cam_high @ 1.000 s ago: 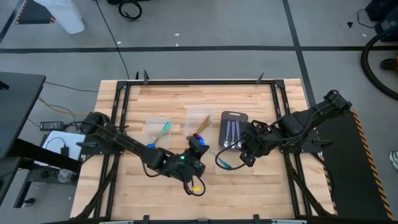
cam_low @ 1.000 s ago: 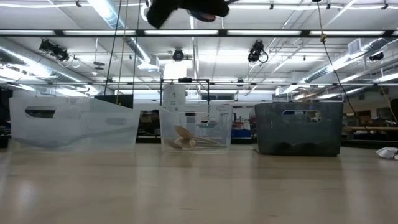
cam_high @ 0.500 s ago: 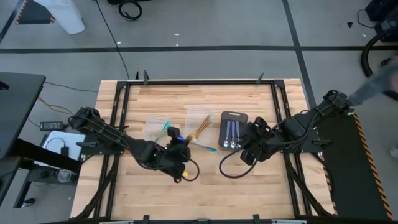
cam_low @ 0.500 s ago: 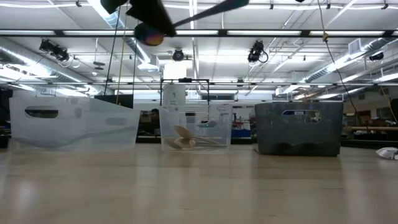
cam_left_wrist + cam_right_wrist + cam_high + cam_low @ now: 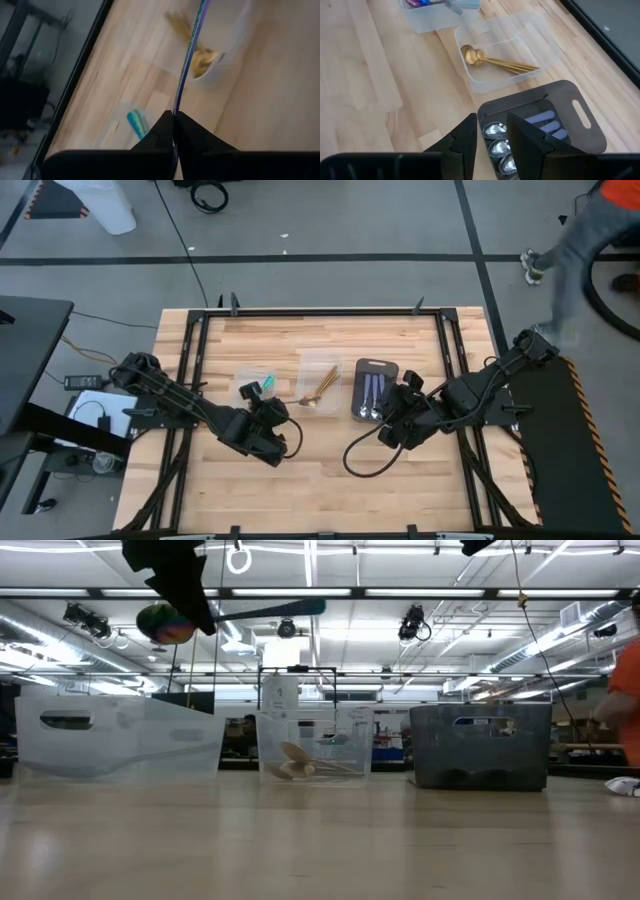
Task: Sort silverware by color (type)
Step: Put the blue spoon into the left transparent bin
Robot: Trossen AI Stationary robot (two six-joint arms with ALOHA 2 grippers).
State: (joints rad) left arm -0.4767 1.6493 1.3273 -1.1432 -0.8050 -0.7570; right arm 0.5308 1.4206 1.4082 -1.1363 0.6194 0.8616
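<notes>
The purple-and-teal spoon (image 5: 192,47) is pinched edge-on between the closed fingers of the left gripper (image 5: 266,408), which hangs at centre-left of the high view over the left clear tub (image 5: 253,388). A second ago that arm reached higher and further right, near the bare wood at bottom centre; it has since swung down and left. The low view shows what the overhead cannot: the spoon held level in the air at upper left, bowl left, teal handle right. The gold spoons (image 5: 492,60) lie in the middle tub (image 5: 500,65), the silver spoons (image 5: 496,145) in the dark tray (image 5: 555,120) (three bowls visible). The right gripper (image 5: 491,142) hovers above that tray, fingers apart, holding nothing
</notes>
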